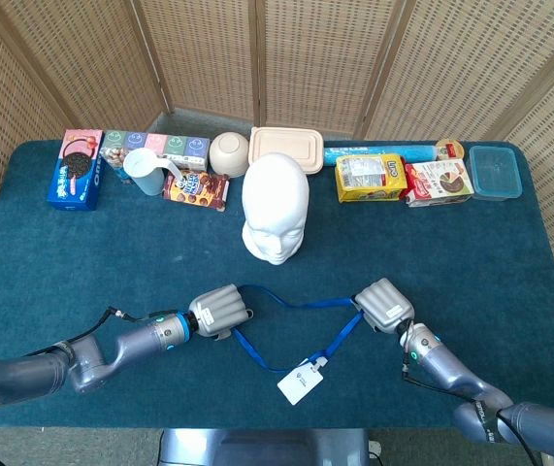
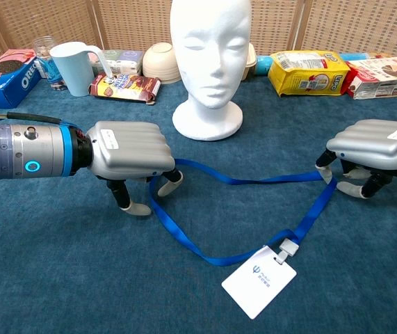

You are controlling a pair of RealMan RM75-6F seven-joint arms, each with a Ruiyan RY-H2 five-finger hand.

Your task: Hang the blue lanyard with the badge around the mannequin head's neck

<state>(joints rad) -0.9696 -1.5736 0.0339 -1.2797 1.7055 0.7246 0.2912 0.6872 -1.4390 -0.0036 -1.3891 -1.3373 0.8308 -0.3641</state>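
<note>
Left hand: the left hand (image 2: 127,147) sits palm down on the table (image 1: 82,262), fingers curled down over one end of the strap loop; whether they actually grip it, I cannot tell.
Right hand: the right hand (image 2: 373,145), palm down, pinches the other end of the loop.
Lanyard: the lanyard (image 2: 254,179) lies flat between the hands, its badge (image 2: 258,281) nearest the camera.
Mannequin head: the mannequin head (image 1: 275,207) stands upright behind the strap, neck bare.

lanyard on front cloth | mannequin head (image 1: 275,219) blocks centre | snack row (image 1: 257,167) apparently fills back edge
</note>
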